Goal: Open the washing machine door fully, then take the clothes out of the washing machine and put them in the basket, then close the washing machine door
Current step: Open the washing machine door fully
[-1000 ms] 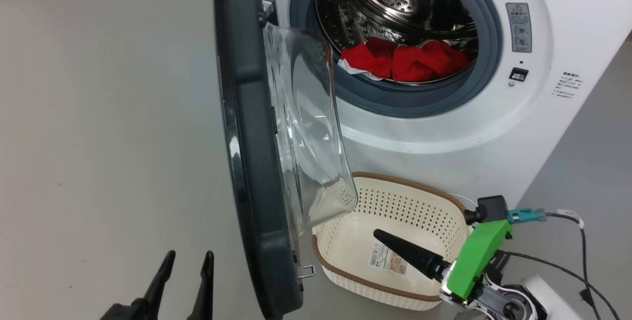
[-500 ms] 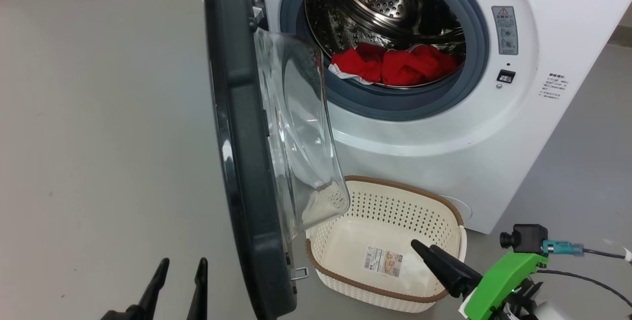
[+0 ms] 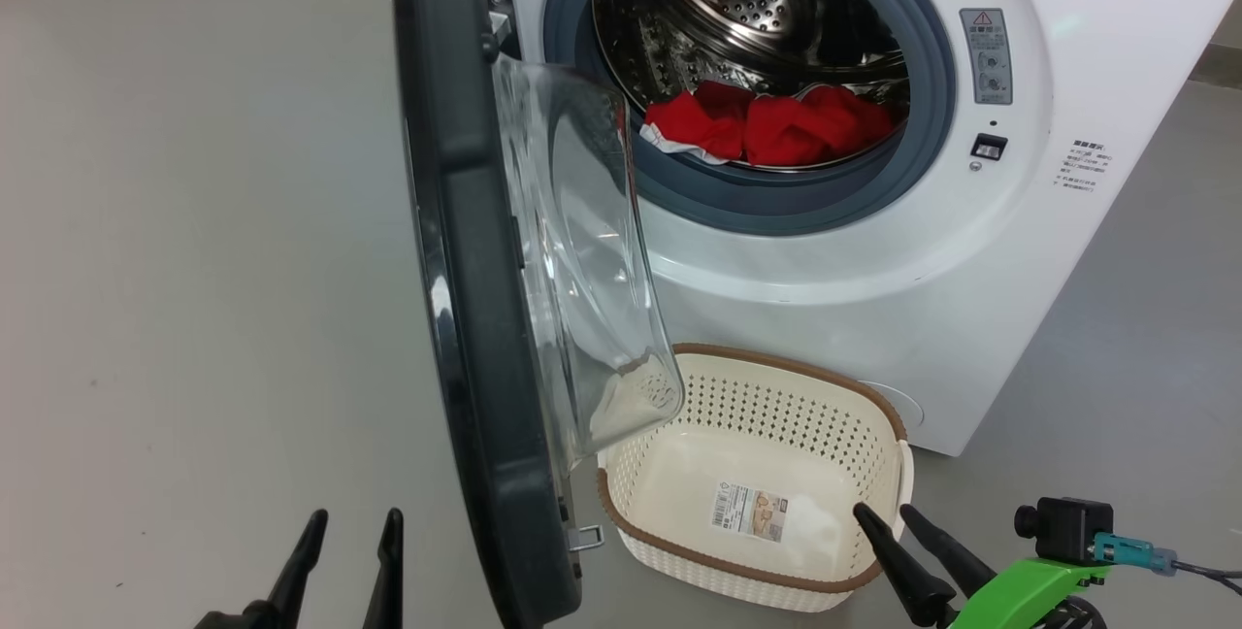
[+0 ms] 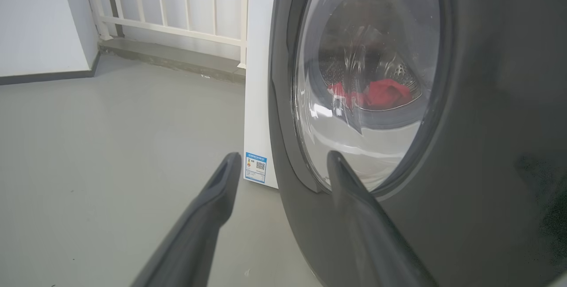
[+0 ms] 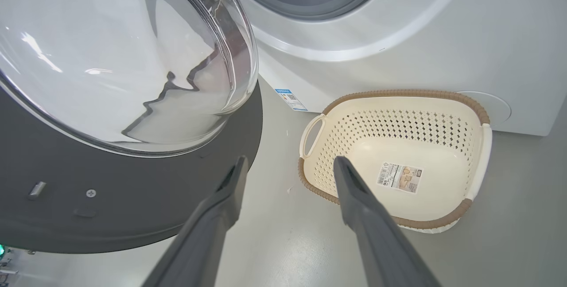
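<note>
Reach up and forward with nearer right gripper [image 3: 883, 513], not left gripper [image 3: 355, 515], for crosswise bright red fabric clothes [image 3: 776, 124]; both wide open, empty.

Door [image 3: 456, 270] open; red clothes [image 3: 767, 129] (bunched) inside washing machine [image 3: 873, 318]; basket [image 3: 776, 406] below.

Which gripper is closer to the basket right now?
Right. The right gripper hangs open at the near right corner of the basket; the left gripper sits open across the washing machine door from it, well away.
</note>
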